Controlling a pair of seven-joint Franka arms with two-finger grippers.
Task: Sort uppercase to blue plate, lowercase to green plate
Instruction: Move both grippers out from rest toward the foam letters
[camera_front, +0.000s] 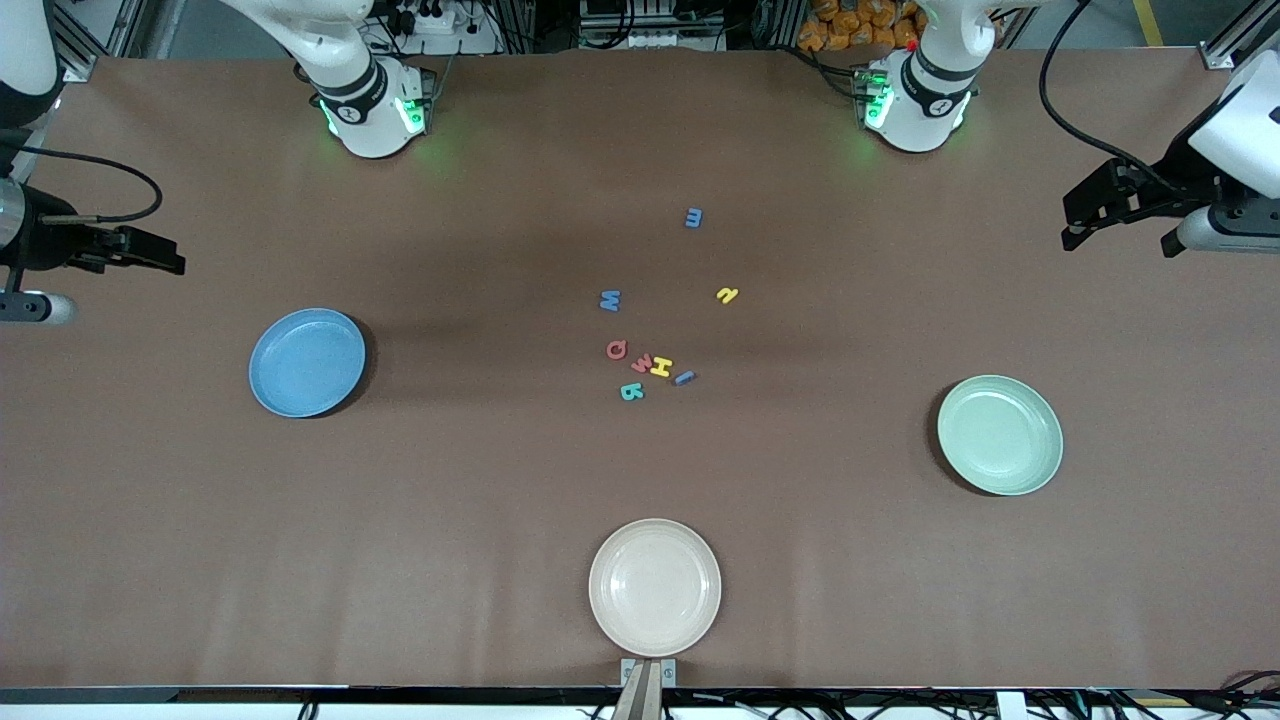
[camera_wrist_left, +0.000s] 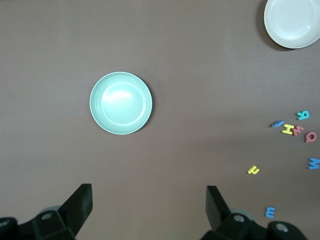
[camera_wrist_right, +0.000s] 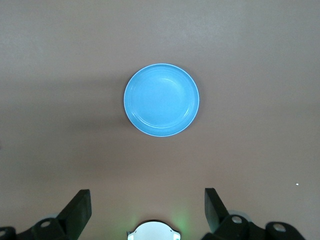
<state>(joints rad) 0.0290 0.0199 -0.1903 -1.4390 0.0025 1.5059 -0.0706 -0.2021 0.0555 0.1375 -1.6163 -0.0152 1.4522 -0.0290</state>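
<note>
Nothing sorted yet: the blue plate and green plate both sit bare, at the right arm's and the left arm's ends of the desk. All eight letters lie mid-desk; the yellow H, red Q and teal R are bunched close, the small blue m well apart, farther from the front camera. Left hand waits spread wide above the desk near the green plate, right hand wide near the blue one, both empty. The blue letter beside the H is too small to read.

I see a round, shallow cream-white plate resting on the brown paper-covered table, at the table's edge nearest the front camera.
</note>
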